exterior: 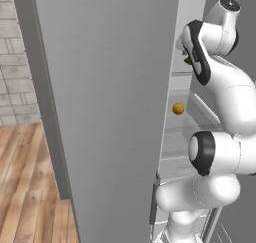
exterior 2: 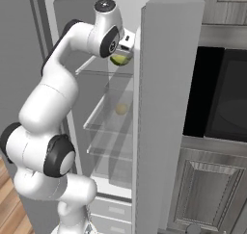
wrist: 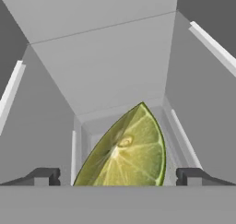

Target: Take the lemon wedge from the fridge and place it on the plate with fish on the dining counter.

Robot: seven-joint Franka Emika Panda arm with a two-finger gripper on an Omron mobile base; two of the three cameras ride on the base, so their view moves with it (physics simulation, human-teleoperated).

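The fridge [exterior: 110, 112] stands open, and my arm reaches into its upper white shelves [exterior 2: 103, 91]. The lemon wedge [wrist: 126, 149], yellow-green with its cut face towards the hand camera, lies on the top shelf [exterior 2: 119, 60] [exterior: 187, 60]. My gripper [wrist: 117, 177] is open, with one dark fingertip [wrist: 44, 176] left of the wedge and the other to its right, both apart from it. In the right base view the gripper [exterior 2: 123, 51] sits just above the wedge. The plate with fish and the dining counter are out of view.
A round orange-yellow fruit [exterior: 178, 108] [exterior 2: 121, 109] rests on the glass shelf below. The open fridge doors [exterior 2: 159, 112] flank my arm closely. A dark oven [exterior 2: 222, 96] and grey cabinets sit to the right; wooden floor [exterior: 25, 187] lies left.
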